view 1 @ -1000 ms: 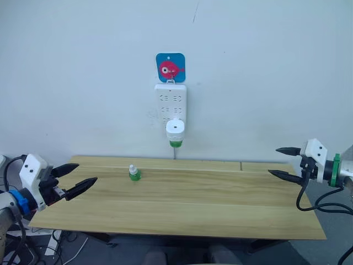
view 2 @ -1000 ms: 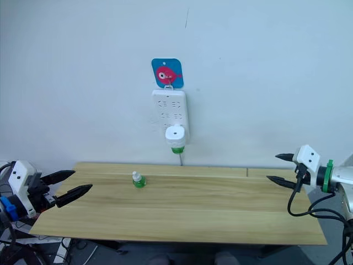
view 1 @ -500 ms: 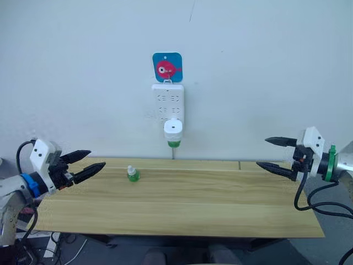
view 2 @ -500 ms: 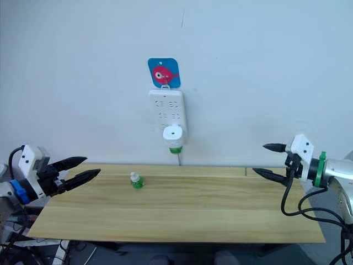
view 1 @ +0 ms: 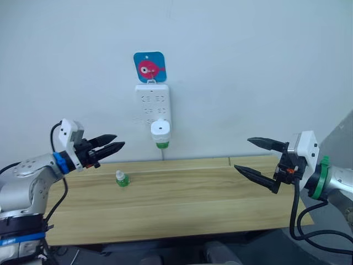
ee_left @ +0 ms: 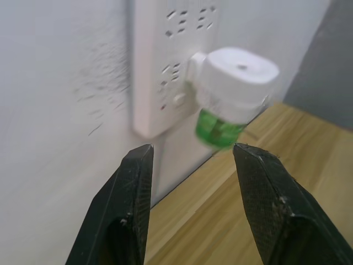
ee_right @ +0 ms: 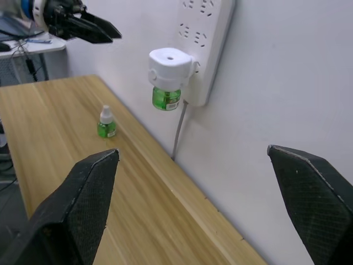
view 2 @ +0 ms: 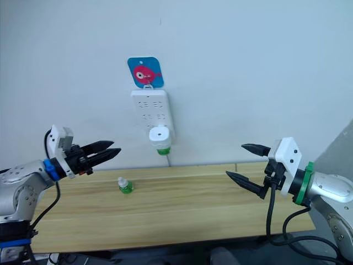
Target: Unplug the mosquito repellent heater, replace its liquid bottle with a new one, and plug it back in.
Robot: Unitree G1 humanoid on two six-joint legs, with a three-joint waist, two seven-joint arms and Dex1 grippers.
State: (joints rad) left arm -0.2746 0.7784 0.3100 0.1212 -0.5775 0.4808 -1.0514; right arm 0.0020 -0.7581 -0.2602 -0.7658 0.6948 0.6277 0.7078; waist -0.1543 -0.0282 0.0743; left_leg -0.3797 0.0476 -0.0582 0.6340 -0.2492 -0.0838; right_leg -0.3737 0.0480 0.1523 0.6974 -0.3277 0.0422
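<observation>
Pale wood-grain table across the foreground, butted against a plain white wall. White power strip hung upright on that wall above the table's far edge, long axis vertical, its grey cord dropping down behind the table. Blue square hook plate with a pink fish motif just above the strip. Left gripper raised over the table's left end, jaws narrowly parted, tips aimed toward the strip, nothing between them. Right gripper held over the table's right end, jaws spread wide, empty, pointed leftward across the table. Mosquito repellent heater plugged into the lowest sockets of the strip, rounded white body jutting out from the wall, long axis vertical, small vent hole on top. Green liquid bottle screwed in underneath it, hanging downward, clear of the table. Spare green bottle with a white cap standing upright on the table, left of and below the heater, well apart from both grippers. Open path between each gripper and the heater.
</observation>
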